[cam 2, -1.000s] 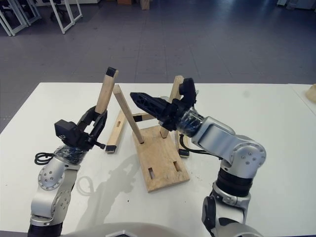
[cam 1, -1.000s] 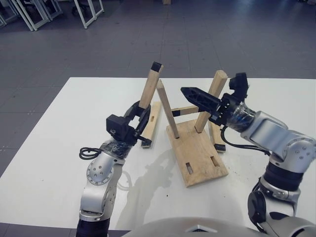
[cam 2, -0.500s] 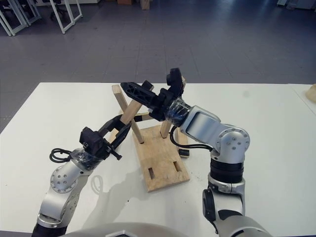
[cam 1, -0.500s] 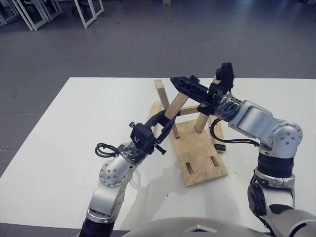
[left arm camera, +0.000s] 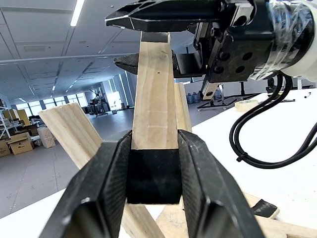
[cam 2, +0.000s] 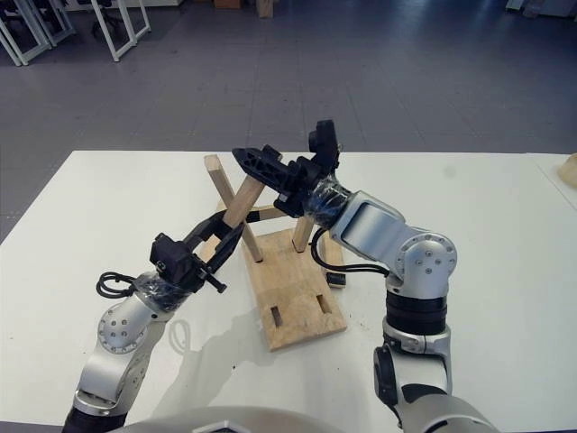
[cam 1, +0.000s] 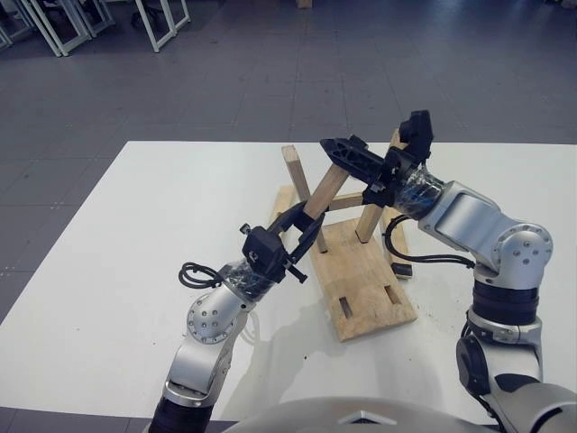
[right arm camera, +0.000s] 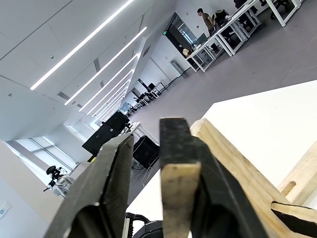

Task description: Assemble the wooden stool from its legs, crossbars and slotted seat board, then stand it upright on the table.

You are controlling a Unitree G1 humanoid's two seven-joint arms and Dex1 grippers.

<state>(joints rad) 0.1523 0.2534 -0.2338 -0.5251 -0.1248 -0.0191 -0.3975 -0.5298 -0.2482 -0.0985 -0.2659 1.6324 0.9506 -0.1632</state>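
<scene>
One white bench (cam 1: 117,234), grey floor (cam 1: 270,72) beyond; black-capped wooden crossbar (cam 1: 325,191) clenched in left end effector (cam 1: 306,231), right end effector (cam 1: 337,150) closing round tip.

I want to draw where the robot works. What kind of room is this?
Probably a big open office or lab: long ceiling light strips, rows of white desks on a grey floor, and the robot's white work table.

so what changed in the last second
The left gripper swung its crossbar right, tilting it over the board until its top sat between the closing fingers of the right gripper, which shifted up-left to meet it. The board and standing legs stayed put.
</scene>
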